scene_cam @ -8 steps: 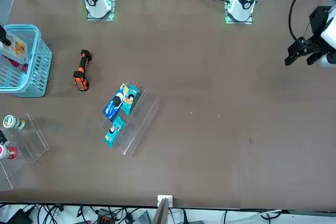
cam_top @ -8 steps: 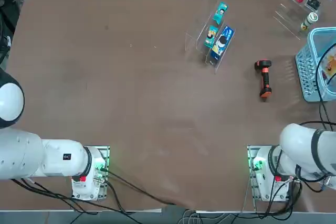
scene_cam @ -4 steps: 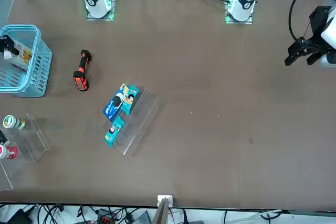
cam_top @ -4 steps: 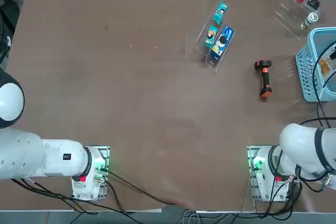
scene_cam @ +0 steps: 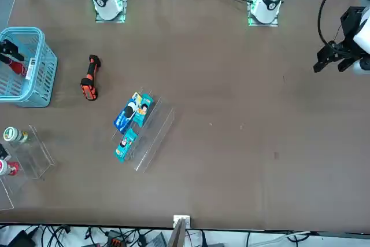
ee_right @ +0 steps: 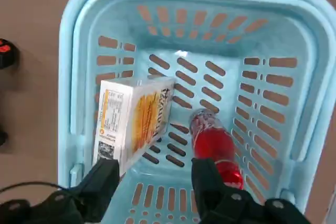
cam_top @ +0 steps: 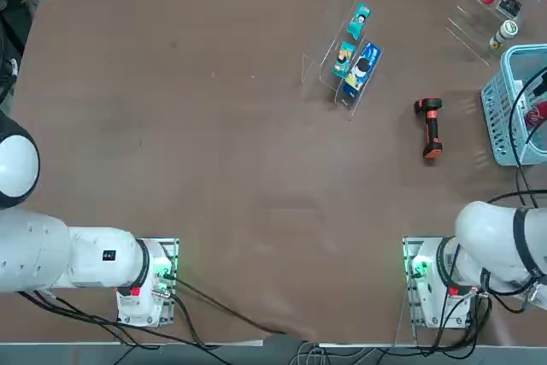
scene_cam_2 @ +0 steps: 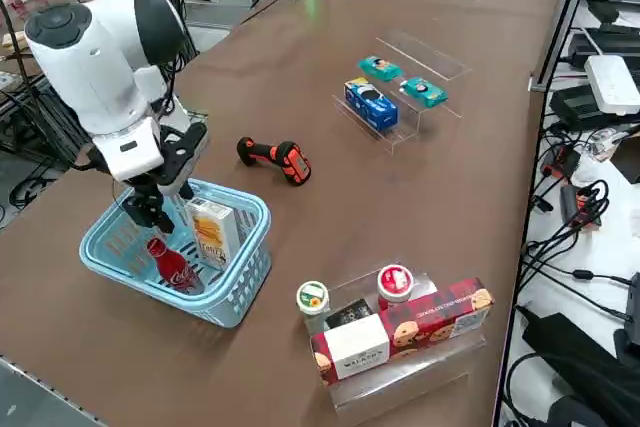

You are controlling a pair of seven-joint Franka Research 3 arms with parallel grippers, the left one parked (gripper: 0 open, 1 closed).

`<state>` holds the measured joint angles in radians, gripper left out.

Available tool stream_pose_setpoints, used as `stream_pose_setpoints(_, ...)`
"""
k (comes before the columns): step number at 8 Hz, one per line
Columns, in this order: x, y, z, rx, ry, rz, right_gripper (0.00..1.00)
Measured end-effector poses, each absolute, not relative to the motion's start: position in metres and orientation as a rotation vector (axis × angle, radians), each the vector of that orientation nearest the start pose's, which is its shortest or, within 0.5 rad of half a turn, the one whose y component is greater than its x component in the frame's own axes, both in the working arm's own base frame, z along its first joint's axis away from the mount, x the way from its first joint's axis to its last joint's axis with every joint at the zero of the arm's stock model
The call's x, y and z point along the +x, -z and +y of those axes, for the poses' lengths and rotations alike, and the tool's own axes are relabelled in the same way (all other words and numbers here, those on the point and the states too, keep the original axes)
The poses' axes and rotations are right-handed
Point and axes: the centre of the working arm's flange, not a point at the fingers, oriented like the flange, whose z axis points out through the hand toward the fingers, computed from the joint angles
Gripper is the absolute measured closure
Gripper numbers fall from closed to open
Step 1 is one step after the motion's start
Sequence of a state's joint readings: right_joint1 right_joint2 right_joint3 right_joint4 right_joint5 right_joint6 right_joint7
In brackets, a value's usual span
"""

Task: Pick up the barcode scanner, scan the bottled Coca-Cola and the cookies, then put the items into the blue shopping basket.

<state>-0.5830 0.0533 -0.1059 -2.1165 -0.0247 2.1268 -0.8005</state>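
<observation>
Cookies [ee_right: 131,121] now dropped from the R gripper [ee_right: 155,179], whose fingers [ee_right: 102,182] hang spread & empty above the basket [ee_right: 65,77], box below, Coke [ee_right: 212,145] beside it, scanner [scene_cam_2: 272,155] outside.

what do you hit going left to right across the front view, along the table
blue shopping basket with the right gripper over it and the bottled Coca-Cola inside → barcode scanner → blue pack on its clear stand
</observation>
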Motion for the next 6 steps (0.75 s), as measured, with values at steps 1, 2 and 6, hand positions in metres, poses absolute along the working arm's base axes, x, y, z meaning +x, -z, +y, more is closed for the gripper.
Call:
stream_pose_setpoints(1,0.426,-0.393,-0.344,-3.128,-0.069,-0.212,0.11)
stream_pose_setpoints(2,0.438,-0.413,-0.334,-3.123,-0.071,-0.242,0.04)
stream_pose_setpoints(6,0.515,-0.550,-0.213,-3.114,-0.079,-0.333,0.00)
